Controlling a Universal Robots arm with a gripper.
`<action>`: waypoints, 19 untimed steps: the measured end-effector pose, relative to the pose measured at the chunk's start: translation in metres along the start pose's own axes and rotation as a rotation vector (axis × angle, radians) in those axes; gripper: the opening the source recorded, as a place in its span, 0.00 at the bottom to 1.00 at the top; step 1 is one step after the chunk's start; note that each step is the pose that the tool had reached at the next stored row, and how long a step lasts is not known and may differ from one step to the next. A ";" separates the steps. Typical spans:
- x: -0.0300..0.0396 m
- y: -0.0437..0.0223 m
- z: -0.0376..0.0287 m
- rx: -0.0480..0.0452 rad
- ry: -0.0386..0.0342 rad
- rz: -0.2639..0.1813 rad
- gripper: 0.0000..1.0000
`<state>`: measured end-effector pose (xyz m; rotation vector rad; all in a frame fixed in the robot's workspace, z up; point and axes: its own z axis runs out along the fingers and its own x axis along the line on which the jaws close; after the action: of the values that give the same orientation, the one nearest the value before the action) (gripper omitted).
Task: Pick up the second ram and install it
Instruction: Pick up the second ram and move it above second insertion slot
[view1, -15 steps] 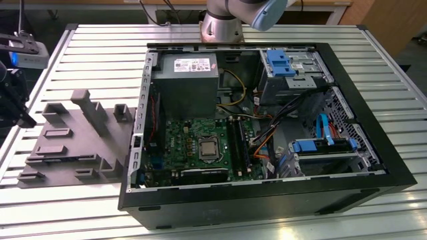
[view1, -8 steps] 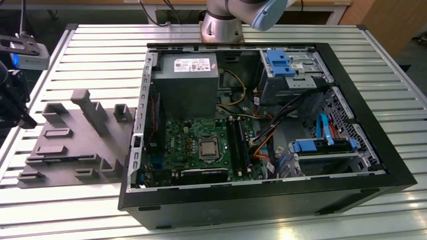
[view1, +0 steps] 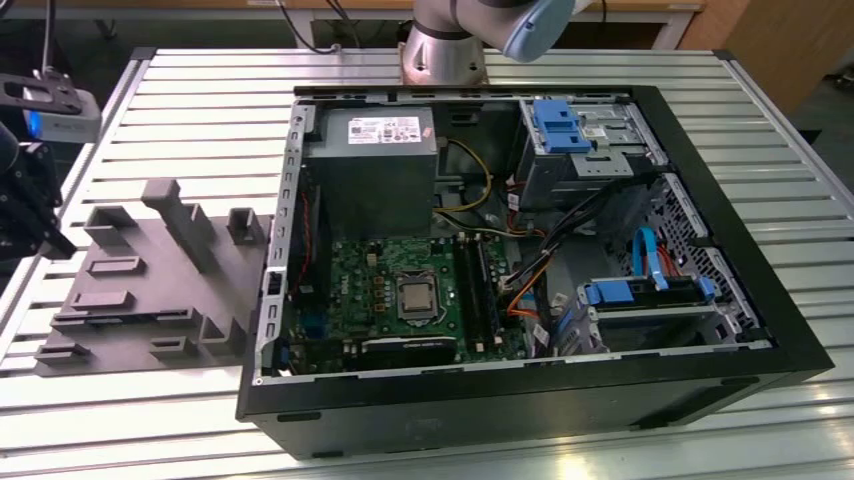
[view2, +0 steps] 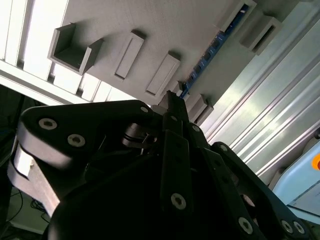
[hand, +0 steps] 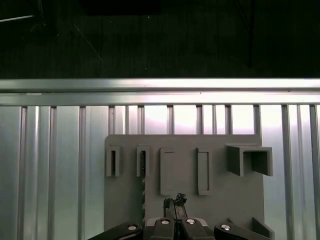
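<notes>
One ram (hand: 143, 181) is standing on edge in the gray holder (hand: 225, 200) on the surface. The gripper (hand: 174, 201) is hovering near it, looking closed and holding nothing. I think the picking-up step is only starting. A grab is calling for an open gripper, lined up over that thin edge.

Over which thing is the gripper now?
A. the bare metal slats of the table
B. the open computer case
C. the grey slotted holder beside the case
C: in the first wrist view the gripper is seen against the grey slotted holder, well apart from the open computer case.
</notes>
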<state>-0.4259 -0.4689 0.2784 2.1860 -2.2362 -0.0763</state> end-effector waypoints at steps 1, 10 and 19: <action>0.0000 0.0000 0.0003 -0.0001 0.0000 0.000 0.11; 0.0001 -0.0002 0.0039 -0.0001 0.0000 0.000 0.11; 0.0002 -0.0003 0.0074 0.0000 0.0000 0.000 0.11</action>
<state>-0.4259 -0.4689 0.2709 2.1858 -2.2363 -0.0764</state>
